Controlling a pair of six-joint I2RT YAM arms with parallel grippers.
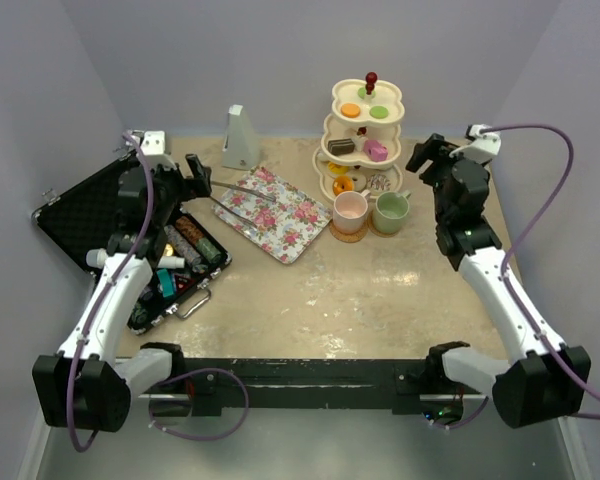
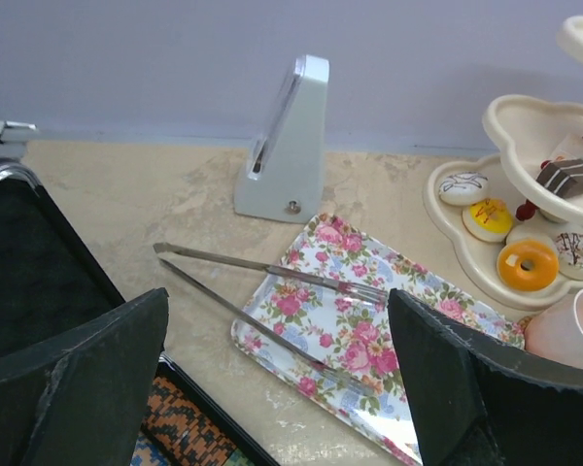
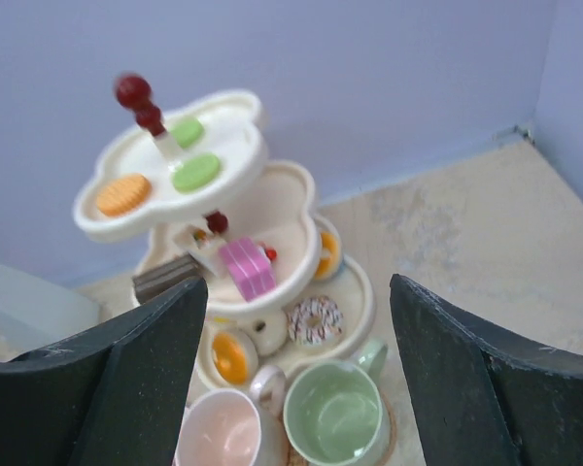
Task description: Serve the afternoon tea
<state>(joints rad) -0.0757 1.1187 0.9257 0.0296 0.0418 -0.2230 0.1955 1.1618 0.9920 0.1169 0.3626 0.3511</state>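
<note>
The left fingers (image 2: 87, 388) are gaping empty over the tongs (image 2: 262, 268) on the floral tray (image 2: 428, 306). The right fingers (image 3: 466, 388), also apart, are facing the stocked stand (image 3: 272, 214) and mugs (image 3: 335, 417).

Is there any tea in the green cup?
Empty. The right wrist view looks straight into the green mug and shows only its bare green bottom.

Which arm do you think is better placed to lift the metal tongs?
Left, probably: its open jaws frame the metal tongs lying just ahead; the right arm faces the cream tiered stand.
</note>
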